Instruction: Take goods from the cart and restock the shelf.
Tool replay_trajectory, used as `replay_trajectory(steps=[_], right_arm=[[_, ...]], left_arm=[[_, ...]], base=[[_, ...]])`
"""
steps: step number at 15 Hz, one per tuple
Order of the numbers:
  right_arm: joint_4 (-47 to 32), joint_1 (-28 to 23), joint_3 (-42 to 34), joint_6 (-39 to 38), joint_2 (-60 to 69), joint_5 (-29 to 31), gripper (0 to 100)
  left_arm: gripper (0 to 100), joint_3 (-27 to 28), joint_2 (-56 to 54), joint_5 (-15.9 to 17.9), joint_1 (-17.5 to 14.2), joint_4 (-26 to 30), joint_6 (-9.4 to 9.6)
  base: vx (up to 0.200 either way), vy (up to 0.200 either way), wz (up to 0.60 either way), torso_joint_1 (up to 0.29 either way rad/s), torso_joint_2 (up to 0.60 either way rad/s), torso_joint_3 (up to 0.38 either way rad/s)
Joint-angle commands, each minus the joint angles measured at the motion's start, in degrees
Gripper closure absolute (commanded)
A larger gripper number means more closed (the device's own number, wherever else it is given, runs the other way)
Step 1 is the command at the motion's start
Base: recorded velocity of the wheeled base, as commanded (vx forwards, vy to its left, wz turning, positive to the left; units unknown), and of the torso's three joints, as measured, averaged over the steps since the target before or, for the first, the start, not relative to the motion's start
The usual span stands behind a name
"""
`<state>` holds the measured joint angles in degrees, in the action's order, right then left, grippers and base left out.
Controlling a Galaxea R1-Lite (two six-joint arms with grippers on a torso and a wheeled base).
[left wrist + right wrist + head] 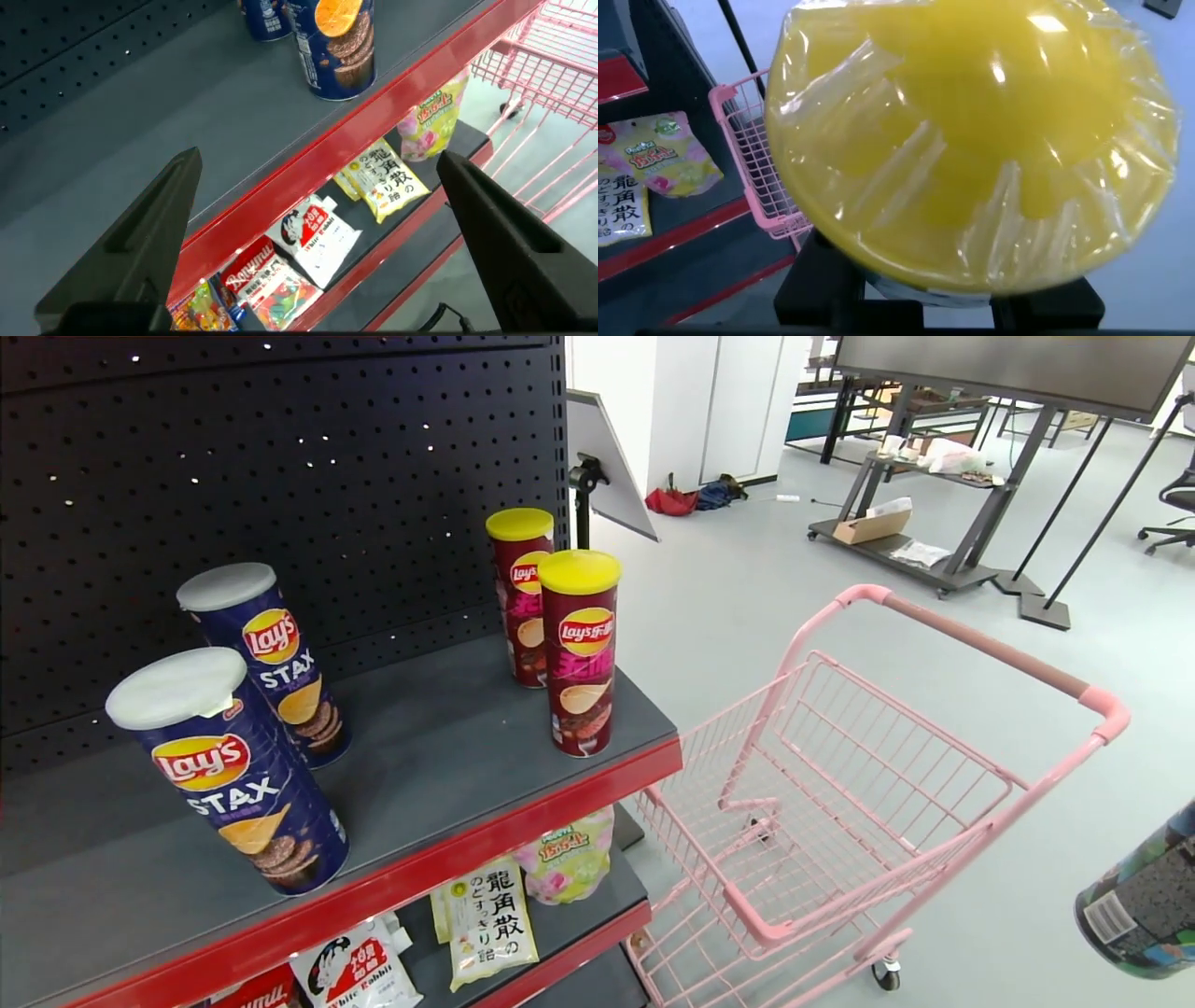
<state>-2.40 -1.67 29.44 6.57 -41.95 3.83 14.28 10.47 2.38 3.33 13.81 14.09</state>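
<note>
**Surroundings.** The top shelf [439, 756] is a grey board with a red front edge, backed by black pegboard. Two blue cans [238, 775] stand upright on its left part, one near the front edge and the other behind it, closer to the pegboard. Two maroon cans [579, 653] with yellow lids stand upright at the right end, one close behind the other. The two pairs are well apart. Snack bags [485, 919] lie in a row on the lower shelf under the red edge. A pink wire cart [840, 775] stands on the floor just beside the shelf's right end, with its handle on the far side from the shelf. Behind it are a board on a stand [607, 457] and a dark rack [915, 523] carrying boxes.

**Differences between views.** In the head view the held can [1141, 910] shows at the lower right border. It is tilted, over the floor to the right of the cart, and well apart from the shelf. The right wrist view shows its yellow lid under clear film, facing the camera. The left wrist view shows further bags at the left of the lower row.

**Arms.** The right claw [938, 301] is closed on the held can below the lid, and its fingertips are hidden. The left claw [318, 159] is spread wide and grips nothing. It hovers over the red front edge, with a blue can just beyond it.
</note>
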Motion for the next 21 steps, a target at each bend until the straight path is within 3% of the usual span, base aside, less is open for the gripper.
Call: replay_trajectory(steps=[1,11,12,16,18,21], right_arm=[[0.0,0.0,-0.1,0.2,-0.4,0.0,100],[0.6,0.1,-2.5,0.5,0.3,0.0,100],[0.6,0.0,-2.9,0.5,0.6,0.0,100],[0.6,0.0,-4.2,0.0,4.4,-1.1,100],[0.5,0.0,-5.1,-0.2,6.4,-1.5,100],[0.6,0.1,-6.1,-0.1,7.5,-1.8,100]], left_arm=[[0,0.0,0.0,0.0,0.0,0.0,-0.03],[0,-0.1,-0.9,-0.1,0.0,0.0,0.32],[0,-0.3,-0.9,-0.4,-0.1,0.1,1.02],[0,-0.6,-1.2,-3.8,-0.1,1.6,6.83],[0,-0.7,-3.5,-3.9,-0.1,3.8,8.32],[0,-0.8,-6.1,-3.9,-0.1,6.1,8.41]], base=[[0.0,0.0,0.0,0.027,-0.05,-0.027],[0.0,0.0,0.6,0.009,0.0,-0.001],[0.0,0.0,0.0,0.0,0.0,0.0],[0.0,0.0,0.0,0.0,0.0,0.0],[0.0,0.0,0.0,0.0,0.0,0.0],[0.0,0.0,0.0,0.0,0.0,0.0]])
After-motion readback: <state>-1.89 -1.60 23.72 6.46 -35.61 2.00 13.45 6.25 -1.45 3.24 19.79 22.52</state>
